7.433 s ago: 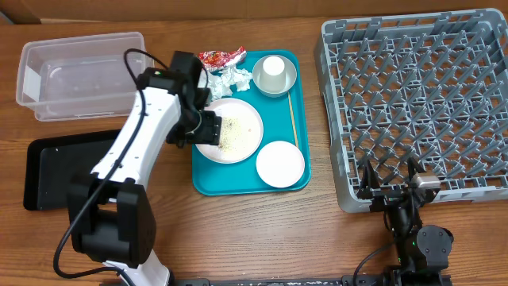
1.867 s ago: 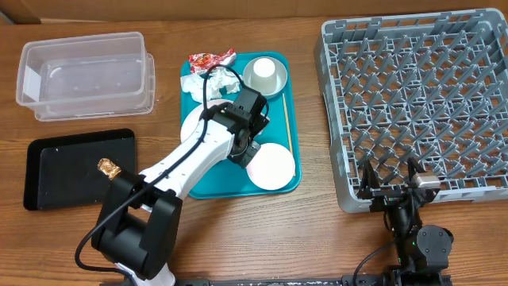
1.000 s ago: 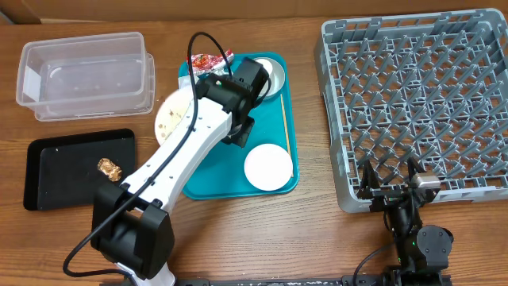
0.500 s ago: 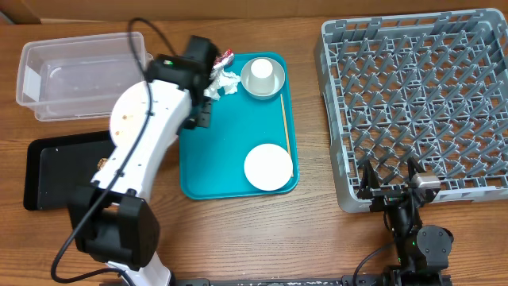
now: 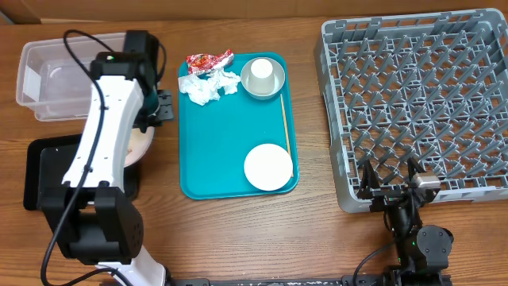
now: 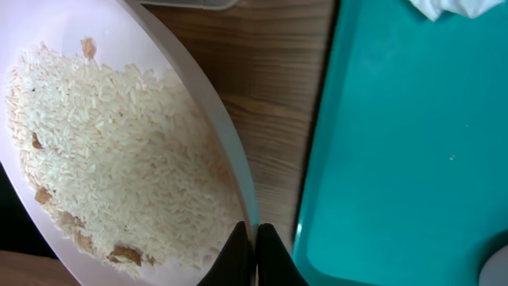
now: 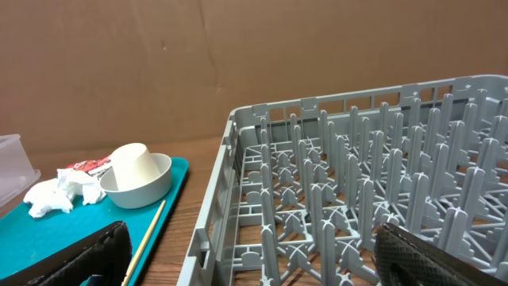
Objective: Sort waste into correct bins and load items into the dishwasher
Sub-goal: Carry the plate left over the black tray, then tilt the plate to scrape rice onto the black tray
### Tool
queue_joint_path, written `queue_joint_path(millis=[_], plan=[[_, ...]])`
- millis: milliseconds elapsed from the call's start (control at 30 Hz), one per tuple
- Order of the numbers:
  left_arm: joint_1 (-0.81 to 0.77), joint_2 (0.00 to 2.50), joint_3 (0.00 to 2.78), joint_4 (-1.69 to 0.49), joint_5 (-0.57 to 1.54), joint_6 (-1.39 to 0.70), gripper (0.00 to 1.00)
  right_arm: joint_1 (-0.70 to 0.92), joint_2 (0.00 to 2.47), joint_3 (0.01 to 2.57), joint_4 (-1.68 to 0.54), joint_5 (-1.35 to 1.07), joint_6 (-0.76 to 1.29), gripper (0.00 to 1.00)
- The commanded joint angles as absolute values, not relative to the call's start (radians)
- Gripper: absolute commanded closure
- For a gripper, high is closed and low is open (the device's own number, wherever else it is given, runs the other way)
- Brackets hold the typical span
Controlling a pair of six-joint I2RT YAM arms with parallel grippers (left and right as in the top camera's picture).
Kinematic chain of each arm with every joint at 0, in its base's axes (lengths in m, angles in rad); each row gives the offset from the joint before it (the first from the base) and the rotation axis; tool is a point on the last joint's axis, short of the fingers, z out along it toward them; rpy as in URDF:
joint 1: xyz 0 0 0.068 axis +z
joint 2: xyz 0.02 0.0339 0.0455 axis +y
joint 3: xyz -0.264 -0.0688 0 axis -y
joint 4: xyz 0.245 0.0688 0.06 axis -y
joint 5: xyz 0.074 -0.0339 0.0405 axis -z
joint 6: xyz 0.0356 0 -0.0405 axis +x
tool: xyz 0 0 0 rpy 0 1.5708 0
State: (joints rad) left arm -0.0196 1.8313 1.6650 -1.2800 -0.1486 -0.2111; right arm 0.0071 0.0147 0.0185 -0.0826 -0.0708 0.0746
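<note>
- L arm [image 5: 101, 139] runs up the left side of the overhead frame from its base at lower left. It bends over by the clear tub [image 5: 55, 79], with the wrist coming back down-right toward the teal tray [image 5: 230, 143].
- L gripper [image 6: 252, 238]: jaws pinched tight on the rim of the large plate [image 6: 218, 127], fingertips almost meeting at bottom centre of the wrist view.
- The plate carries a spread of rice [image 6: 111, 151] plus a few brown bits near its lower edge.
- In the overhead view the plate is mostly hidden under the arm. Only an arc peeks out at centre-left, between the black tray [image 5: 48, 171] and the teal tray, below the tub.
- The wrist cam has bare table [image 6: 278, 87] right of the plate rim, then the teal tray's edge.
- R arm is parked at lower right, at the front edge of the dish rack [image 5: 421, 103].
- R gripper [image 5: 390, 171]: jaws spread wide, nothing between them. Its fingers [image 7: 75, 258] sit at the bottom corners of its cam.
- On the teal tray, top end: wrapper [image 5: 208, 60], with the napkin [image 5: 208, 86] just below and touching it.
- Right of those is the grey bowl [image 5: 263, 79], with the white cup [image 5: 263, 71] upside down inside it.
- Small dish [image 5: 268, 167] sits at the tray's lower right; a wooden stick [image 5: 286, 127] lies along the right edge.
- The rack fills the upper right of the frame.
</note>
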Motion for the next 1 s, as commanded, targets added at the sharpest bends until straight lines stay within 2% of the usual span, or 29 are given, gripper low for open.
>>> queue_joint_path(millis=[0, 967], plan=[[0.024, 1.83, 1.692, -1.287, -0.128, -0.224, 0.96, 0.004, 0.003, 0.008, -0.08, -0.061, 0.071, 0.0], [0.394, 1.7, 1.64, -1.24, 0.282, -0.109, 0.96, 0.004, 0.003, 0.008, -0.08, -0.061, 0.071, 0.0]])
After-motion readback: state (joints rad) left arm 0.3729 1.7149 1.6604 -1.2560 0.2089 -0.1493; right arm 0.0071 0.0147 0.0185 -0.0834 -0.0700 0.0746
